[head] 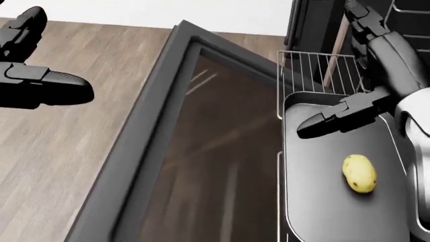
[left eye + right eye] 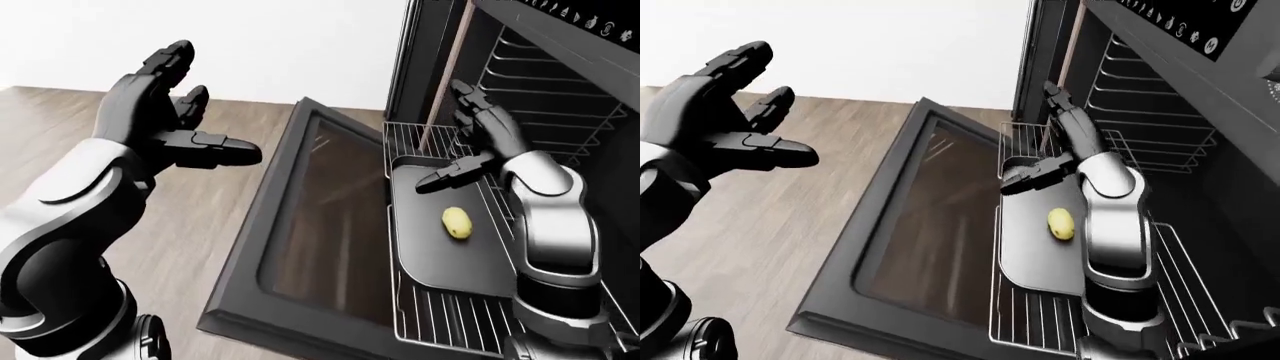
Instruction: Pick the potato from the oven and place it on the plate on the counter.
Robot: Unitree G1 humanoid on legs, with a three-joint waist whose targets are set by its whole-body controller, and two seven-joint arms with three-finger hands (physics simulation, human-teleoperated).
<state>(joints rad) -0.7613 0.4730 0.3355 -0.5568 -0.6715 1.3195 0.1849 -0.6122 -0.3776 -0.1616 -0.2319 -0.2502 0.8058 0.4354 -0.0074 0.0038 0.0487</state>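
A yellow potato (image 1: 359, 173) lies loose on a dark baking tray (image 2: 438, 259), which rests on the pulled-out oven rack (image 2: 440, 324). My right hand (image 2: 445, 139) hovers open over the tray's upper end, above and slightly left of the potato. Its thumb (image 1: 322, 122) points left and its fingers reach up toward the oven cavity; it touches nothing. At the left of the eye views my left hand (image 2: 205, 112) is raised over the wooden floor, open and empty. No plate or counter shows in any view.
The oven door (image 2: 310, 225) hangs open and flat, its glass pane filling the middle of each view. The dark oven cavity with side rails (image 2: 1160, 112) stands at the upper right. Wooden floor (image 2: 200, 247) lies left of the door, below a white wall.
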